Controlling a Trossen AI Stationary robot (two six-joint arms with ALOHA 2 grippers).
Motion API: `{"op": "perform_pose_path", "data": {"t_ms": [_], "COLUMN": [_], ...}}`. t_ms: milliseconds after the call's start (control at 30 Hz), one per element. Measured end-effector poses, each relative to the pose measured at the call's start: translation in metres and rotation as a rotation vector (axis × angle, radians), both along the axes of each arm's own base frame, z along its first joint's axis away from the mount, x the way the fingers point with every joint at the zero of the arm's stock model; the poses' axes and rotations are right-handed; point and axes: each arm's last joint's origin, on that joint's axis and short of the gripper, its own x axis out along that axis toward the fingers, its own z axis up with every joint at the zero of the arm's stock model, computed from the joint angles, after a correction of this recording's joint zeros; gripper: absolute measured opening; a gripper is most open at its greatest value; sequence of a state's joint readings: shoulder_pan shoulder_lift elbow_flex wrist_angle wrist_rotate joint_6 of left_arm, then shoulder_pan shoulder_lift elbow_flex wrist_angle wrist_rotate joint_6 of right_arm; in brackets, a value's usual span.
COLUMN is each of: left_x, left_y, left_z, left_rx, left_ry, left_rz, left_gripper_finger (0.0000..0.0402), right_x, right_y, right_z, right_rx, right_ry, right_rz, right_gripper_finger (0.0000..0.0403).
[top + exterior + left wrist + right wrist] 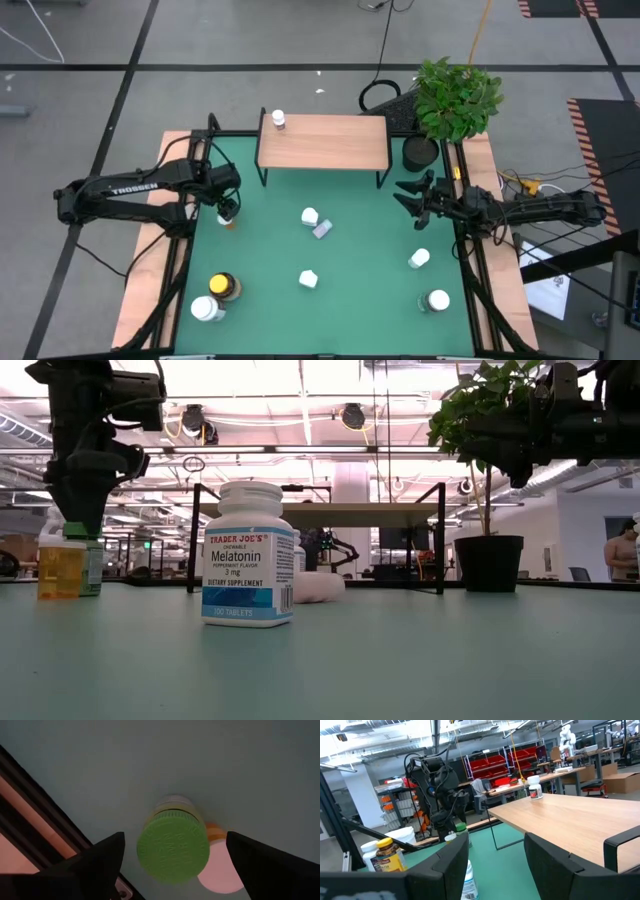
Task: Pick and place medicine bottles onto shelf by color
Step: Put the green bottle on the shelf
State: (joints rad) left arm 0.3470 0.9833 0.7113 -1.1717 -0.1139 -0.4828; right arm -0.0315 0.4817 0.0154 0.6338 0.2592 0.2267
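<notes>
A green-capped bottle (173, 845) stands upright on the green mat (360, 250), close against an orange bottle (217, 865) with a pale cap. My left gripper (175, 836) hangs just above them, pointing down and open, one finger on each side of the green cap without touching it. In the low view it (82, 510) sits over both bottles (62, 565). The shelf (322, 142) stands at the far side with one white bottle (278, 120) on its left end. My right gripper (412, 200) waits open near the mat's right edge.
Other bottles stand or lie on the mat: white (309, 216), lilac (322, 229), white (308, 279), two white at the right (419, 259) (437, 300), an amber yellow-lidded one (224, 287) and a white one (207, 309). A potted plant (455, 95) stands beside the shelf's right end.
</notes>
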Motion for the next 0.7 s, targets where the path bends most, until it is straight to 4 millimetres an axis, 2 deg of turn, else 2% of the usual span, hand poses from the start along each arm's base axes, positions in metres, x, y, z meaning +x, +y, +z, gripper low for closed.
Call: {"op": "perform_pose_path", "data": {"t_ms": [133, 500, 700], "left_x": [0.0, 0.0, 0.002], "left_y": [0.0, 0.0, 0.002], "left_z": [0.0, 0.0, 0.013], "left_rx": [0.0, -0.001, 0.037], "left_ry": [0.001, -0.002, -0.025], "left_rz": [0.0, 0.024, 0.084], "left_gripper_finger": [0.033, 0.0201, 0.0199], "right_x": [0.0, 0.0, 0.0], "right_y": [0.0, 0.0, 0.0], "right_z": [0.0, 0.001, 0.003], "right_rx": [-0.002, 0.001, -0.001], "right_ry": [-0.002, -0.009, -0.034], "right_rz": [-0.001, 0.0, 0.0], "right_gripper_finger": [0.0188, 0.0187, 0.0187]}}
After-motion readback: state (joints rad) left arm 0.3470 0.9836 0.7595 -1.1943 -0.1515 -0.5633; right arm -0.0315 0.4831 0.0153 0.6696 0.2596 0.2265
